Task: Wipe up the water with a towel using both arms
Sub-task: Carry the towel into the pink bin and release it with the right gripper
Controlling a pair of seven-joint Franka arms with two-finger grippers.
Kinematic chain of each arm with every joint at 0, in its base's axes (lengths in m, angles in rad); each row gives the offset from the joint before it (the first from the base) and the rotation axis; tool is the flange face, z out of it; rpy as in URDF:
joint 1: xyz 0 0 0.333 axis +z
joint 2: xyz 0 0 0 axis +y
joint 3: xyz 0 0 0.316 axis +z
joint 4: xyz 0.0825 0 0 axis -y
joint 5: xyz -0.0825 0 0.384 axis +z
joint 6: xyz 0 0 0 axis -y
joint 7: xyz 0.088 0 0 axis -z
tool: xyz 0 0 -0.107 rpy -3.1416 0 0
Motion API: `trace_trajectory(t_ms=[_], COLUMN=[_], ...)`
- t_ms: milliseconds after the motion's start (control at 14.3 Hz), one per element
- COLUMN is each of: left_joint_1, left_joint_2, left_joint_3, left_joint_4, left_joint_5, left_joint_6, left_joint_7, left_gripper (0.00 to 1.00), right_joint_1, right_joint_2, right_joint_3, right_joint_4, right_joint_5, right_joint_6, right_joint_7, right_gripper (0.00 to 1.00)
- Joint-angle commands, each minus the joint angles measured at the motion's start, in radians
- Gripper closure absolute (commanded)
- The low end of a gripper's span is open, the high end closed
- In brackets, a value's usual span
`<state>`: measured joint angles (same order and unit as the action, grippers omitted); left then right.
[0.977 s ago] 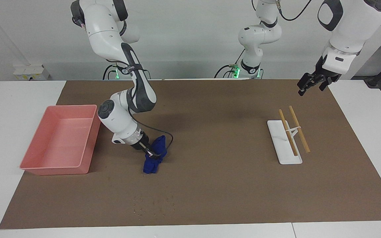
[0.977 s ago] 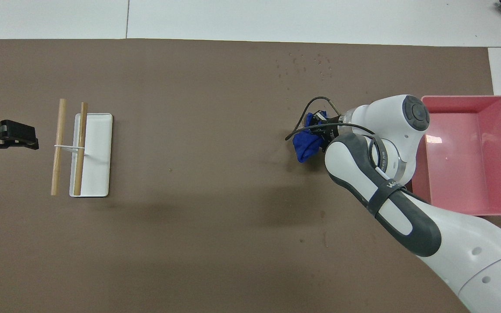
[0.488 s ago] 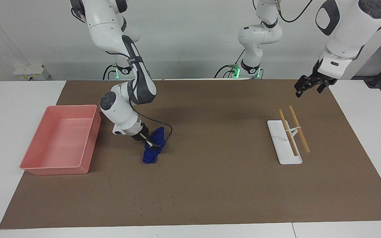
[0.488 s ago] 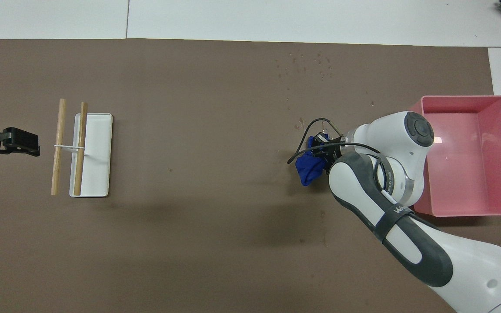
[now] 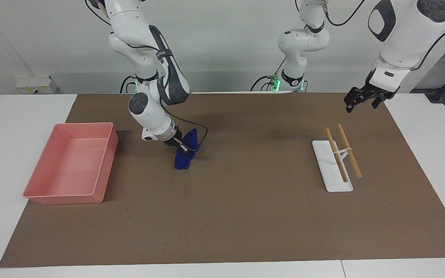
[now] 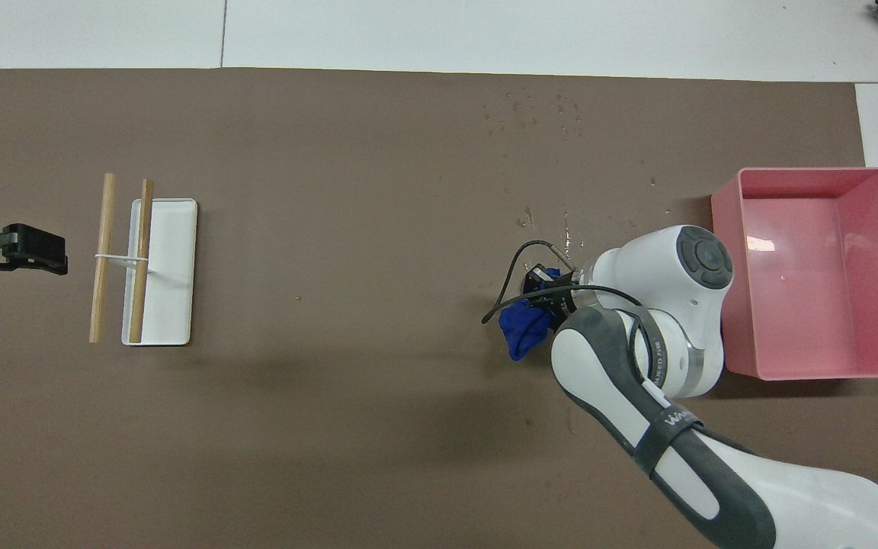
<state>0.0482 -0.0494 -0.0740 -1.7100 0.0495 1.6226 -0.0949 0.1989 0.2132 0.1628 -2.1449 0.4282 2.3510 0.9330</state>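
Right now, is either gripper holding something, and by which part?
The right gripper pinches the blue towel near its upper end; the rest hangs down. The left gripper holds nothing.

Only partly legible text: white lettering on the dark grey band of the right arm point(image 6: 668, 415) in the overhead view, starting "WA", remaining letters unclear. Same band visible in the facing view, lettering unreadable there. No other readable text, labels, brands, numbers or signs on anything else in either view.
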Motion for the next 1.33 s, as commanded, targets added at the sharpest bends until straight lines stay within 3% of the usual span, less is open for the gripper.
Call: trace_trajectory(t_ms=[0, 209, 558, 698, 837, 1116, 1256], left_joint_1=[-0.021, -0.013, -0.021, -0.022, -0.042, -0.028, -0.030], left_joint_2=[-0.007, 0.005, 0.040, 0.037, 0.034, 0.026, 0.025], left_joint_3=[0.014, 0.017, 0.017, 0.020, 0.025, 0.025, 0.023], left_joint_4=[0.000, 0.024, 0.053, 0.046, 0.044, 0.044, 0.043], left_joint_5=[0.015, -0.006, -0.010, -0.010, -0.008, -0.011, -0.013], left_joint_6=[-0.007, 0.005, 0.002, -0.009, -0.009, -0.004, 0.000], left_joint_7=[0.012, 0.012, 0.011, 0.009, 0.001, 0.003, 0.003], left_gripper=[0.00, 0.00, 0.00, 0.00, 0.00, 0.00, 0.00], right_joint_1=[0.033, 0.005, -0.143, -0.249, -0.366, -0.525, -0.591], right_joint_2=[-0.025, -0.043, -0.210, -0.254, -0.270, -0.262, -0.238], right_joint_3=[0.006, 0.000, -0.005, -0.008, -0.009, -0.008, -0.008], right_joint_4=[-0.017, 0.040, 0.046, 0.046, 0.048, 0.049, 0.048], right_joint_5=[0.053, 0.053, 0.034, 0.021, -0.037, -0.286, -0.348], right_joint_6=[0.048, 0.019, -0.077, -0.143, -0.223, -0.245, -0.231], right_joint_7=[0.017, 0.010, -0.087, -0.201, -0.387, -0.542, -0.649], right_gripper=[1.00, 1.00, 1.00, 1.00, 1.00, 1.00, 1.00])
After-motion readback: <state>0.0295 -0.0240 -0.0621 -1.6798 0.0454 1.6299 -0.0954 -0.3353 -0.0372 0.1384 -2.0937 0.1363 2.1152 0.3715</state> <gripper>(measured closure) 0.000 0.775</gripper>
